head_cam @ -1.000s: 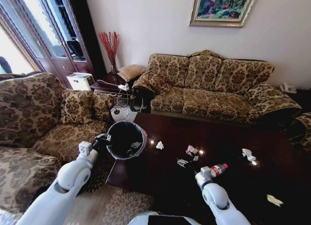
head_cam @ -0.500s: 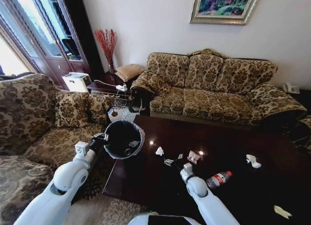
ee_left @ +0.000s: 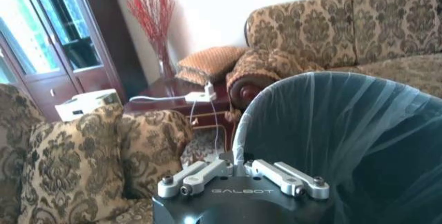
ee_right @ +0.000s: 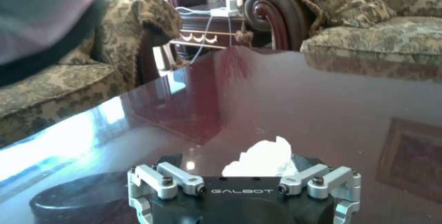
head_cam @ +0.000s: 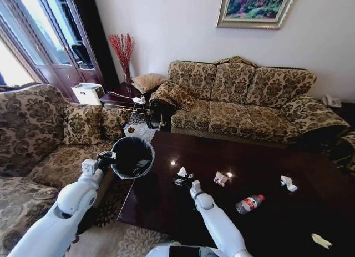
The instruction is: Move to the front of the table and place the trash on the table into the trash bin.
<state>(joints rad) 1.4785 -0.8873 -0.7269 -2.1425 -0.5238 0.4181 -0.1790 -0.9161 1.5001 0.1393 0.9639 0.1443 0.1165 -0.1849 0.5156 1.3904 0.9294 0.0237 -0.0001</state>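
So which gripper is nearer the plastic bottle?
Right. The right gripper is over the table by a paper wad, left of the plastic bottle; the left gripper holds the trash bin, farther left.

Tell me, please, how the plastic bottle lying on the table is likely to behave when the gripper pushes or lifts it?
The plastic bottle lies on its side on the glossy table, so a nudge would probably roll or slide it. It looks clear and mostly empty, so likely light. Its thin walls may dent under a firm squeeze.

We saw open dark tabletop [head_cam: 166,198] between the bin [head_cam: 132,156] and the paper wad [head_cam: 182,171]. Farther right, a wrapper [head_cam: 221,179] and a bottle [head_cam: 250,203] lay in the way.
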